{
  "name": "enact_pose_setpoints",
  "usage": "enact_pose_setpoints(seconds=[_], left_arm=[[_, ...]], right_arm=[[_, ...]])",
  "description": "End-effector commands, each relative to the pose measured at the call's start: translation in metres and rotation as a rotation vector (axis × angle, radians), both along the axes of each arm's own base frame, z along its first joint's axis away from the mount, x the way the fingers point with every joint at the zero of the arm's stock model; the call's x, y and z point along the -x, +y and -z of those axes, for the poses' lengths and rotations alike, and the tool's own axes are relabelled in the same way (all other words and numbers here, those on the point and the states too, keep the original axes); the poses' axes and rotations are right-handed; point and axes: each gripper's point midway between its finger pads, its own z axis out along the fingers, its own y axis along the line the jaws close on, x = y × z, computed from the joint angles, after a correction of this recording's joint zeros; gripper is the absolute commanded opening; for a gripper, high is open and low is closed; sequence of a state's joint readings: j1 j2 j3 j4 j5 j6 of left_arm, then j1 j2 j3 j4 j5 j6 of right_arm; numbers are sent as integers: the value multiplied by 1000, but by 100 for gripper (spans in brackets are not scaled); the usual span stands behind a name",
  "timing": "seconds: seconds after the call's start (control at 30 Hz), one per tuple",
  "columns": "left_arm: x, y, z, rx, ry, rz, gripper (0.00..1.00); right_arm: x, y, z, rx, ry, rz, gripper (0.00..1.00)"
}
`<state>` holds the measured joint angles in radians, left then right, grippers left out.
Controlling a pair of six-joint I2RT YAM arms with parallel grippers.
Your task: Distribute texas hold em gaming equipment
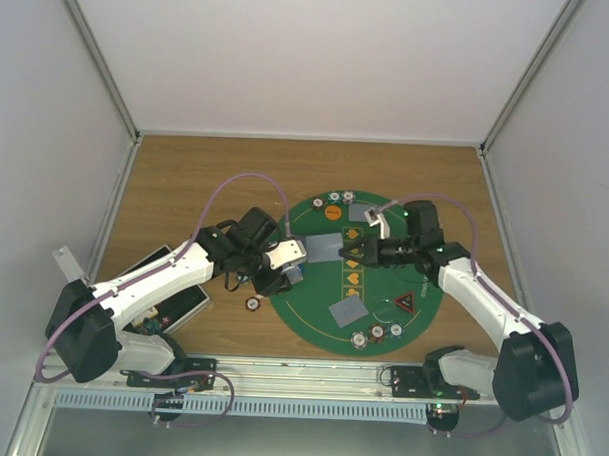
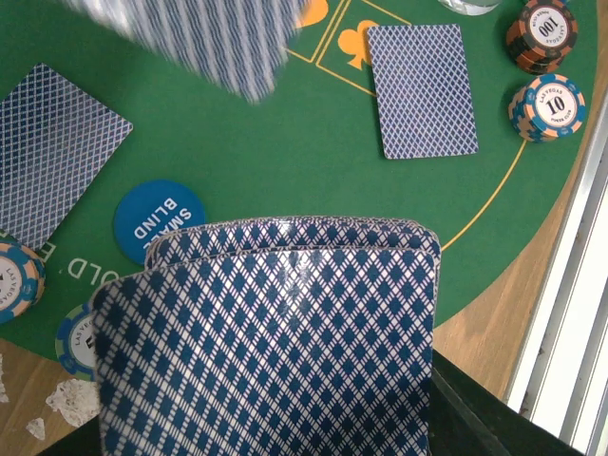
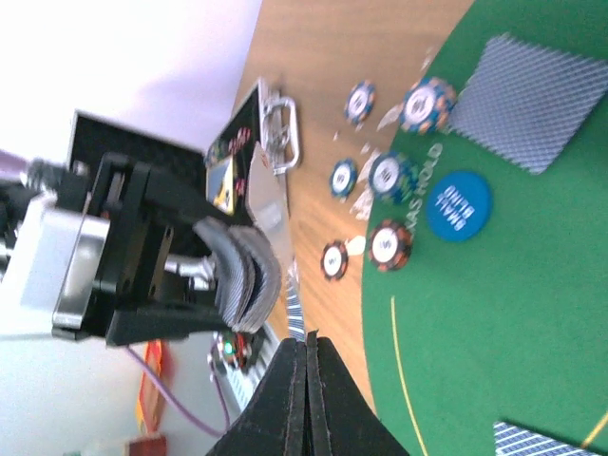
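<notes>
My left gripper, at the green mat's nine o'clock edge, clamps a deck of playing cards. My right gripper, near centre, is pinched closed. Dealt cards lie at ten, twelve and six o'clock.

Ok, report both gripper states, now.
Left gripper: closed, holding the card deck.
Right gripper: closed, pinching a card.

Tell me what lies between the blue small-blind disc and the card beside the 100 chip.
Only bare green mat lies between the blue disc and that card; the left wrist view shows it.
</notes>
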<state>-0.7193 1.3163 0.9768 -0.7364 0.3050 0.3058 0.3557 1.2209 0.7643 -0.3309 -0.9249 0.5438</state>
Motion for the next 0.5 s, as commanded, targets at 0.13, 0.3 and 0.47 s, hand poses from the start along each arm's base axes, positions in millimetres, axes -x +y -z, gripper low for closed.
enact_pose_setpoints(seconds=[0.13,0.3,0.47], left_arm=[[-5,-5,-8,28,-43,7,53],[-5,-5,-6,25,-41,8,53],[-6,-4,-7,22,-42,6,53]], right_arm=[[-37,-25,21,-18,95,233,1],[-62,-27,61,45,196,351,1],[-85,2,72,15,209,340,0]])
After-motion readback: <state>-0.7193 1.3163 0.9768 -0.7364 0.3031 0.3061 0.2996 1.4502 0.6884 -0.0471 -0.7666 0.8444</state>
